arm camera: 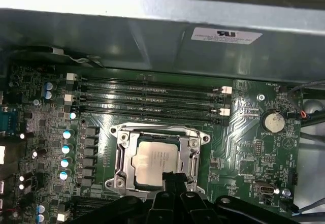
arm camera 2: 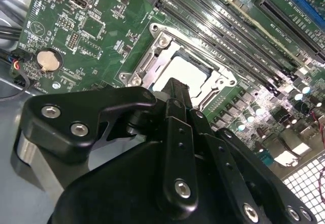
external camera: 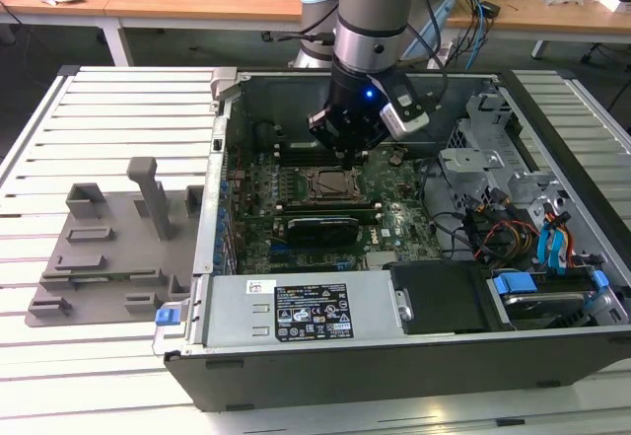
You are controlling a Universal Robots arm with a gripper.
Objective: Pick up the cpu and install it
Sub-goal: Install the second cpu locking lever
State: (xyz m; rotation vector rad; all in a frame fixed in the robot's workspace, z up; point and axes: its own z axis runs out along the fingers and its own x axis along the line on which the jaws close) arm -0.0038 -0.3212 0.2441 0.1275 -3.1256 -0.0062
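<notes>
The cpu is a pale silver-grey square lying flat inside the open socket frame on the green motherboard. The second wrist view looks at the cpu and the socket frame from the opposite side. My black gripper hangs straight over the socket, its tip overlapping one edge of the chip. In the second wrist view the gripper covers part of the chip. From the exterior view my gripper is inside the open computer case, a little above the socket.
Memory slots run beside the socket and a coin battery sits near it. A long black graphics card lies below the socket. Drive bays and cables crowd the case at the exterior view's right. A grey fixture stands outside it.
</notes>
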